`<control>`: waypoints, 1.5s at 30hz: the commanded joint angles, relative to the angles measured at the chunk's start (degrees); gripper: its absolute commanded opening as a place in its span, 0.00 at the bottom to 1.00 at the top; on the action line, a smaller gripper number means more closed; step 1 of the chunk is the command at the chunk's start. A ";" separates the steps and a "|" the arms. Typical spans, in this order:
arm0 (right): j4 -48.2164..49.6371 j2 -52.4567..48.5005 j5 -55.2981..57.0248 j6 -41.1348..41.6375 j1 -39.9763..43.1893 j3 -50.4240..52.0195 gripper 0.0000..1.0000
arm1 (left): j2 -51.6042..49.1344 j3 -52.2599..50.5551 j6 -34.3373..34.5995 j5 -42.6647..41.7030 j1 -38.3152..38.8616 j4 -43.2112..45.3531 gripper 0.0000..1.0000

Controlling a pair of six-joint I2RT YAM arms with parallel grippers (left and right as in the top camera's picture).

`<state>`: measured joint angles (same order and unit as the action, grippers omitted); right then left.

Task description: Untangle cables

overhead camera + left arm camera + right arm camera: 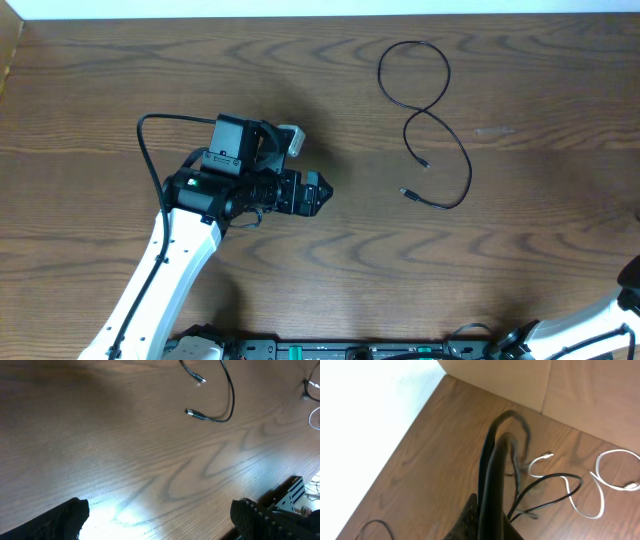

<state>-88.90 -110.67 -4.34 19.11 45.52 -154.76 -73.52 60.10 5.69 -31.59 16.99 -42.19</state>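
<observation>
- In the overhead view the left arm [160,262] comes up from 7 o'clock across the wooden worktop [100,80] and ends a little to the 9 o'clock side of centre.
- The left hand [159,522] is spread to its full width. In its own wrist view one dark finger stands at 7 o'clock and the other at 5 o'clock, with only bare wood between them. It has hold of nothing.
- The black cable [427,111] lies flat on the worktop at 2 o'clock from the left hand and well apart from it. It forms a loose figure-of-eight, and both plug ends rest free inside the lower loop.
- In the left wrist view the same black cable [232,397] shows at 1 o'clock, beyond the fingers.
- The white cable [598,487] lies outside the overhead view. In the right wrist view it curls in open loops on the wood at 3 o'clock.
- A thin black cord [560,475] loops just beside the white cable at its 9 o'clock side.
- The right hand [499,445] is fully closed, its fingers pressed together. We cannot tell whether any cord is caught between them.
</observation>
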 commanded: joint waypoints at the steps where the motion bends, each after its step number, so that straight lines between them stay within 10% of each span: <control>1: 1.40 -3.74 -2.95 0.81 -1.60 0.11 0.01 | -0.11 -0.04 -1.20 -0.72 0.13 0.63 0.96; 25: 11.04 -31.67 7.10 -5.09 1.49 0.11 0.01 | -0.11 -0.04 -0.52 -0.96 0.90 0.48 0.96; 45: 14.45 -33.46 0.81 -7.56 3.06 0.17 0.01 | -0.11 -0.04 -0.57 -0.83 6.60 3.50 0.96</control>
<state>-75.11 -144.07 -2.61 13.50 51.96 -154.28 -73.52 60.10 5.74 -31.81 23.46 -38.76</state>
